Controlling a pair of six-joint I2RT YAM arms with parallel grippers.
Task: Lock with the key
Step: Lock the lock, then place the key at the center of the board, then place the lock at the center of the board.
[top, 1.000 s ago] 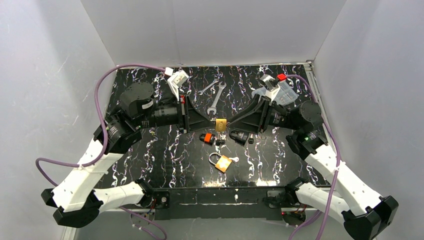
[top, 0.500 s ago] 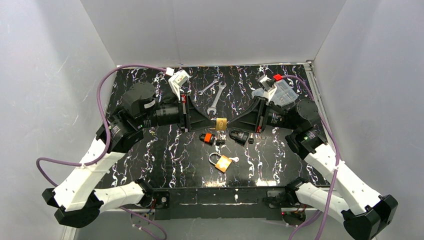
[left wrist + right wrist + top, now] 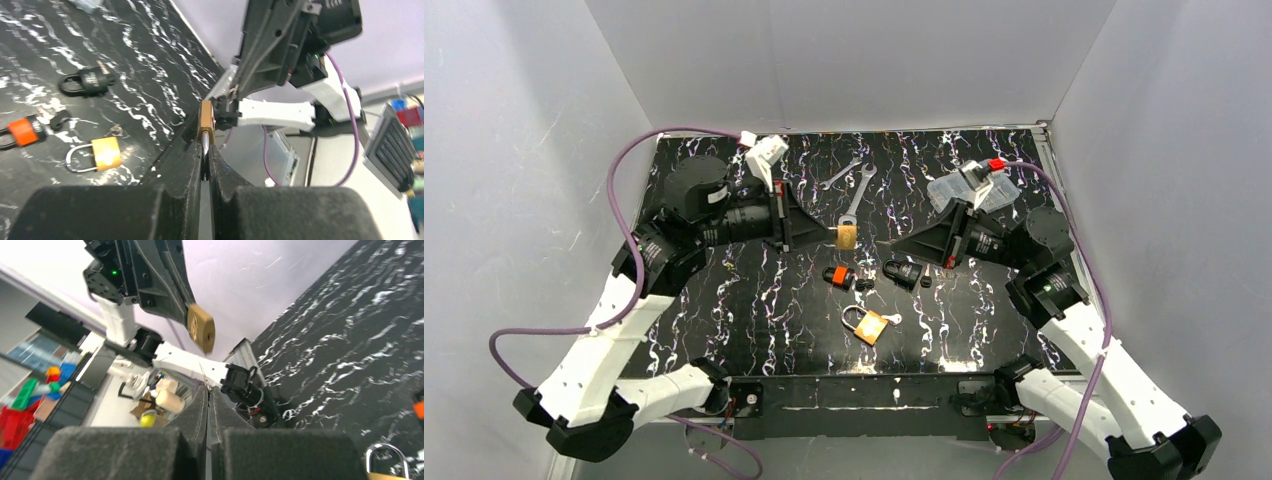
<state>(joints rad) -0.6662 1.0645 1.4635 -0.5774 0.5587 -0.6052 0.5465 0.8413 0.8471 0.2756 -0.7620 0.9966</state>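
Observation:
A brass padlock [image 3: 847,237] hangs in the air above the middle of the table, with my left gripper [image 3: 827,234] shut on its shackle. In the left wrist view the lock body [image 3: 205,120] sticks out past the closed fingertips of the left gripper [image 3: 206,146]. My right gripper [image 3: 896,243] is shut and stands a short way to the right of the lock, apart from it. A thin metal sliver, the key [image 3: 202,372] seen edge-on, pokes out between its fingertips [image 3: 208,390]. The padlock's [image 3: 201,335] end face points toward it.
On the black marbled table [image 3: 724,300] lie an orange-and-black padlock [image 3: 836,275], a black padlock [image 3: 904,272] and a brass padlock. Two wrenches [image 3: 854,195] lie toward the back. A clear plastic box [image 3: 969,188] sits back right.
My right gripper drew back to the right, away from the padlock. The left arm swung the padlock a little left and up.

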